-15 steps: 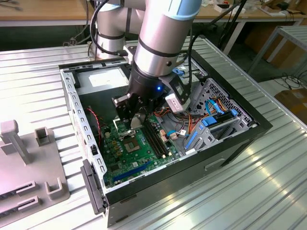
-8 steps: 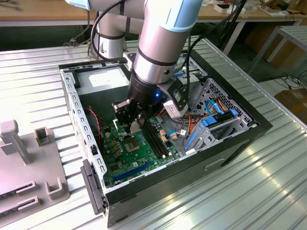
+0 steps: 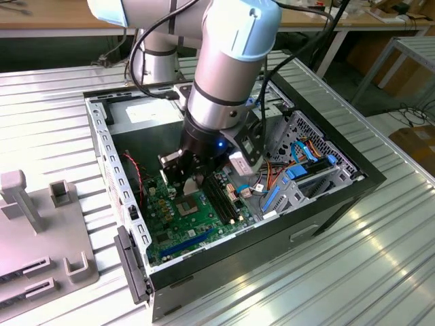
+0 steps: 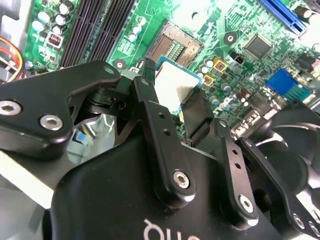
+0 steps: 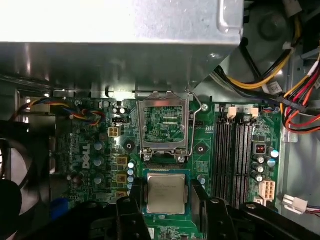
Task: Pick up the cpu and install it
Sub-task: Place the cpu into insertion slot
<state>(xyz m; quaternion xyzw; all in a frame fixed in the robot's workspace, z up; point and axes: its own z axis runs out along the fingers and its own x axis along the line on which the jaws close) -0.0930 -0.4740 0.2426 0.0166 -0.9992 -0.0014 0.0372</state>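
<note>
Gripping the cpu (image 5: pixel 165 194), claw (image 4: pixel 172 98) hangs inside case (image 3: pixel 238 261).

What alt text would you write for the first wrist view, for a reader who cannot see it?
A small silver-topped cpu is gripped between two black fingers over a green motherboard. Just beyond it lies the open metal socket frame, with black memory slots off to one side.
</note>
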